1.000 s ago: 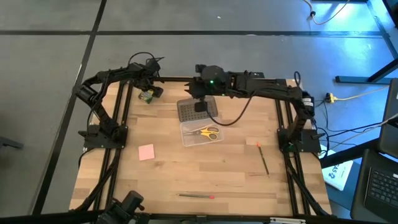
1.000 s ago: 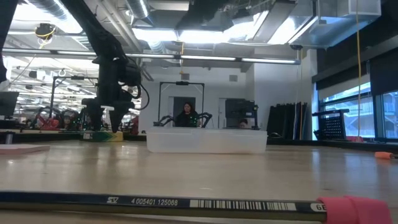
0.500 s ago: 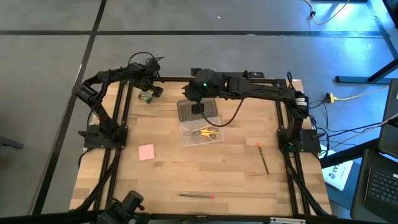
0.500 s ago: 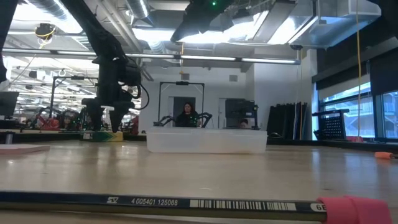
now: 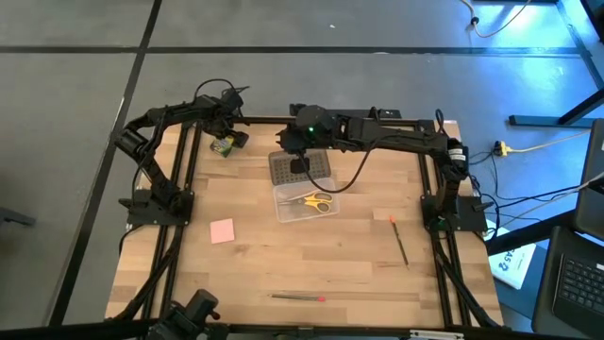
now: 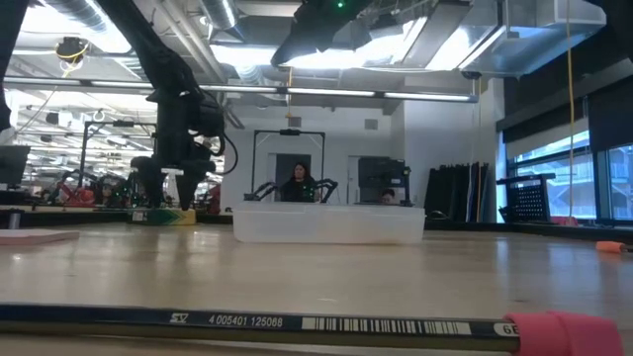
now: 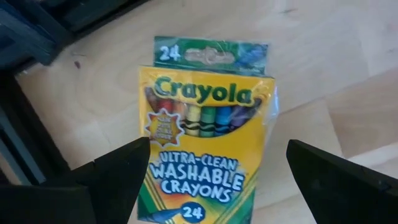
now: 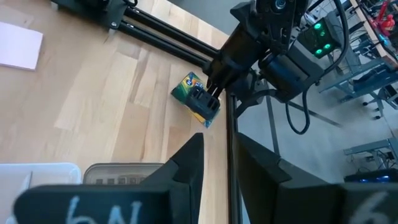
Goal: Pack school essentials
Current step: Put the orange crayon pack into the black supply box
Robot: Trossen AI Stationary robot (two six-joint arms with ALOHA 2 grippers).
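**Left gripper parked over the crayon box**

So the crayon box sits flat on the table, off to the left of the clear case, near the table's far edge. The left gripper hangs right above it, fingers spread wide either side, not touching. The right gripper hovers over the case's grey lid; its fingers are slightly parted. Scissors are inside the case.

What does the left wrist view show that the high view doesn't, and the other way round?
Only the left wrist view: the crayon box label, readable, between the open left gripper fingers. Only the high view: the right gripper over the studded lid, the scissors in the clear case, the pink notepad and two pencils. Both: crayon box and wooden table.
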